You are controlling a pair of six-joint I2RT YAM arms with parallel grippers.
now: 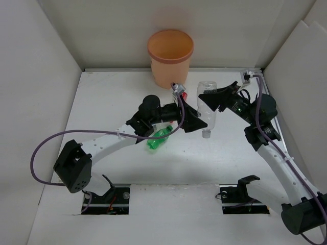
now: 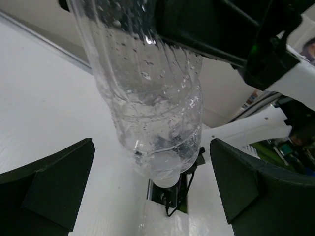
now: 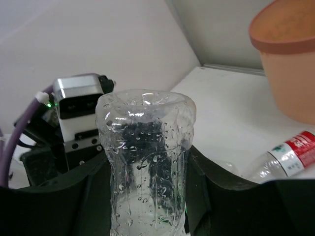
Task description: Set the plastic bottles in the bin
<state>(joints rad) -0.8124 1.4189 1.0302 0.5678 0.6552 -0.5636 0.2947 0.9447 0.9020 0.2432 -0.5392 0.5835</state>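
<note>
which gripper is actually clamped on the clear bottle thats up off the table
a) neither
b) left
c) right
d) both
c: in its wrist view the right gripper is shut on the clear bottle, while the left gripper is open, with a gap to the bottle on each side.

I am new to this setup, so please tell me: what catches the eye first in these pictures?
A clear plastic bottle hangs cap down mid-table, clamped in the right gripper, with the open left gripper close beside it. Behind them the orange bin stands at the back wall, and a green bottle lies by the left arm.
</note>
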